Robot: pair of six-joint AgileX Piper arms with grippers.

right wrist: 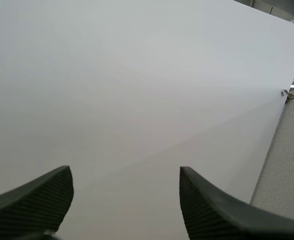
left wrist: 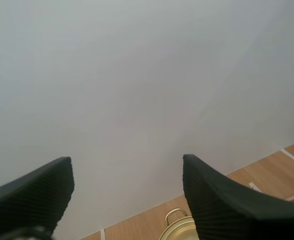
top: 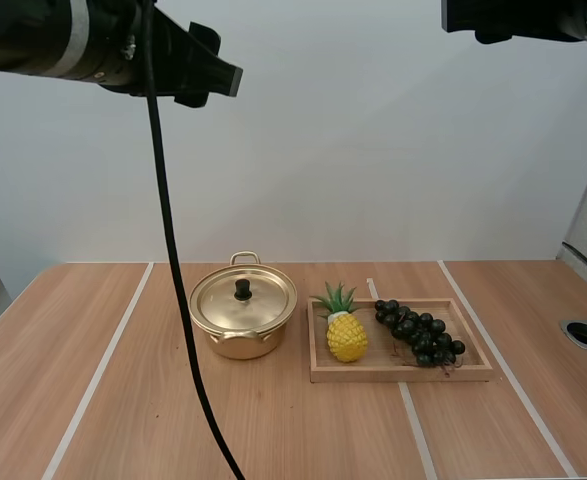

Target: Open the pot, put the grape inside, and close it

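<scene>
A gold pot (top: 243, 318) stands on the table with its lid (top: 243, 298) on, black knob up. To its right a wooden tray (top: 398, 372) holds a dark bunch of grapes (top: 419, 331) beside a yellow pineapple (top: 345, 327). My left gripper (left wrist: 126, 172) is open, high above the table, with the pot's rim (left wrist: 179, 227) far below it. In the high view the left arm (top: 188, 65) hangs near the top edge. My right gripper (right wrist: 125, 180) is open too, facing the white wall, nothing between its fingers.
Pale tape lines (top: 98, 375) cross the wooden table. A round cable hole (top: 585, 334) sits at the table's right side. A white wall stands behind the table, and a grey partition (right wrist: 284, 165) is at the right.
</scene>
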